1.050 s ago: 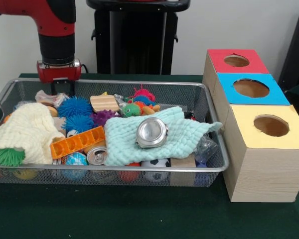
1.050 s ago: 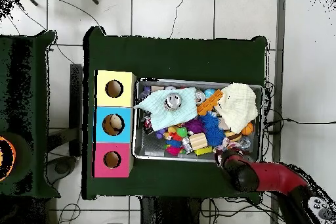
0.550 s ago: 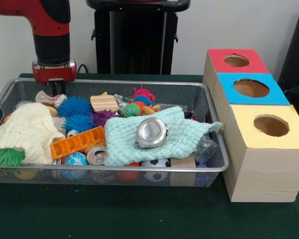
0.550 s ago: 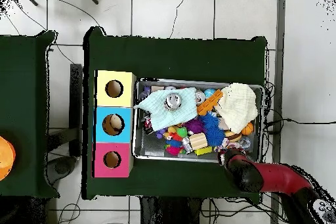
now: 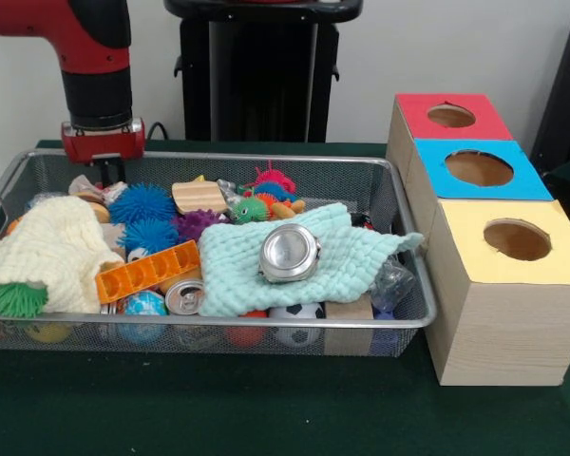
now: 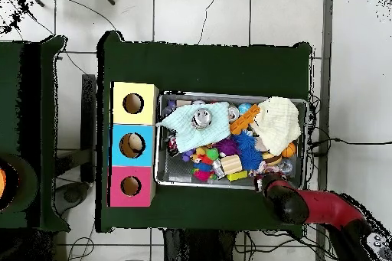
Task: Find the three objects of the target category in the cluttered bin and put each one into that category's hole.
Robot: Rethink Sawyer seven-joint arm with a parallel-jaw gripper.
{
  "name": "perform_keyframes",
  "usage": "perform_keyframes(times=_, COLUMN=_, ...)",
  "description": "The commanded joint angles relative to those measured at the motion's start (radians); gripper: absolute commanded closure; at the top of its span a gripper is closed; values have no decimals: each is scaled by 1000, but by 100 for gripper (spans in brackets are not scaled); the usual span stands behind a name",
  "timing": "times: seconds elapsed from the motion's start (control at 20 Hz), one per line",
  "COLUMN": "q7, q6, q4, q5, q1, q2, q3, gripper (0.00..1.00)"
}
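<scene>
Reaching down into the wire mesh bin (image 5: 404, 237) at its ten o'clock corner, the gripper (image 5: 107, 171) is seen beside the blue spiky balls (image 5: 142, 204); its opening cannot be determined.

- A green-covered worktop (image 6: 207, 63) stands on a white tiled floor (image 6: 203, 13).
- A pale wall (image 5: 456, 47) rises behind the worktop.
- Cables (image 6: 76, 63) trail over the floor beside it.

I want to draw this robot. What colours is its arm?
The arm is shiny red and rounded, with a black band near the end. Below the band sits a red collar with a silver rim, then the small dark end effector. From overhead it looks red and black too.
</scene>
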Motion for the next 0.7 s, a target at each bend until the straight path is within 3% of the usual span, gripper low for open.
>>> perform_keyframes(times=0.05, q7=-131, q6=87, q4=-99, q5=-48, q1=-19, q2=48, q3=114, gripper=100)
perform_keyframes(times=0.7, q7=-140, q6=102, q4=-104, q5=-53, q1=-30, q2=53, q3=127, gripper=100)
